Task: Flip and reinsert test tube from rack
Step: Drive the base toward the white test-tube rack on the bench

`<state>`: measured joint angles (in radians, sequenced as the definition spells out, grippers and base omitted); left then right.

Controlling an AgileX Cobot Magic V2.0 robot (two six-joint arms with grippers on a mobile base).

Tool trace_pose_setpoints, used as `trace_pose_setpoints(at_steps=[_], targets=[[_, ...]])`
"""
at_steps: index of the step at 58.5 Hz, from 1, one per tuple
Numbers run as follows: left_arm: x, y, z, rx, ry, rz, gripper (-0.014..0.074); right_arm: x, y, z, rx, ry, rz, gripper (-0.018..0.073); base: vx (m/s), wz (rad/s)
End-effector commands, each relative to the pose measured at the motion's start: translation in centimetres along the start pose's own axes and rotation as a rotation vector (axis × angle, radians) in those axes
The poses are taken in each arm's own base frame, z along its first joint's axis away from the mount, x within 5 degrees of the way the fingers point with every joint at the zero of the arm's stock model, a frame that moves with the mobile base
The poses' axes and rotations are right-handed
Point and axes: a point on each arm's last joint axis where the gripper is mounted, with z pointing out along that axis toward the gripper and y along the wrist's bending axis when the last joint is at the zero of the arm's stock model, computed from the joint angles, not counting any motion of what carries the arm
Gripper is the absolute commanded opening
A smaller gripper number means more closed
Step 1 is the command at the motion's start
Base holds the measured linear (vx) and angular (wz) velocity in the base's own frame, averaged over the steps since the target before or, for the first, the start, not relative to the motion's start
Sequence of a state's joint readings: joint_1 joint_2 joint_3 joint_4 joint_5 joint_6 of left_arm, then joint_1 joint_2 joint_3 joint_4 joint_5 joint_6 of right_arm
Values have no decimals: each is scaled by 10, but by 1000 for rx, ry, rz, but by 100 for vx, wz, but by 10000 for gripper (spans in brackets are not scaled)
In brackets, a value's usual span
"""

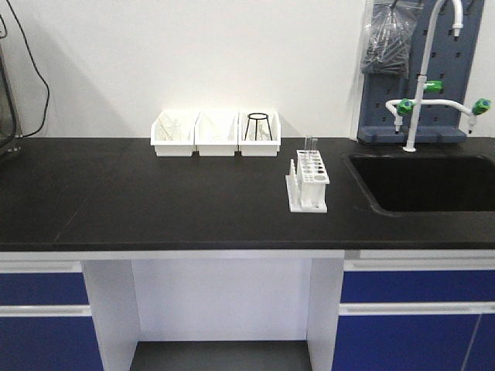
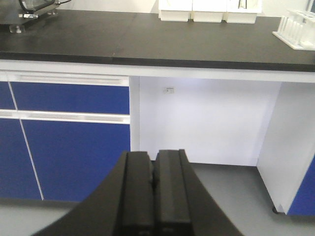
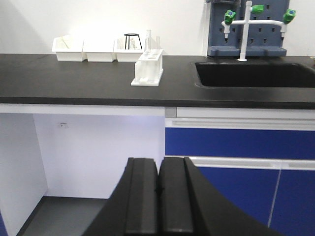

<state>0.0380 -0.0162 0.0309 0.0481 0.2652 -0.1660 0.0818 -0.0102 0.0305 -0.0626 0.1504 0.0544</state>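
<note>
Hanging low in front of the cabinets, both pincers are pressed fully shut with nothing between them: left pincer (image 2: 153,196), right pincer (image 3: 158,196). Up and ahead of the right pincer, a touch to its left, the rack (image 3: 147,69) stands on the worktop (image 3: 74,78); from the left pincer it sits far up to the right. A clear test tube (image 3: 148,39) pokes up from the rack's far end. My read: thin, light, slick and breakable, so take it by the exposed stretch above the top plate, squeezing gently, because that light rack could lift with it.
</note>
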Motion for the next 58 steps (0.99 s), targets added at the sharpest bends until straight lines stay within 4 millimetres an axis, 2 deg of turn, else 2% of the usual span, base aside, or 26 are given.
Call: trace_pose_setpoints(at_steps=[1,58], targets=[[-7,-2,-1,19,-92,-4,-6,-8,0,-1,-2,-95,-8,-8,43,4],[-7,-2,-1,19,-92,-4,-6,-8,0,-1,-2,-95,-8,-8,42,-1]])
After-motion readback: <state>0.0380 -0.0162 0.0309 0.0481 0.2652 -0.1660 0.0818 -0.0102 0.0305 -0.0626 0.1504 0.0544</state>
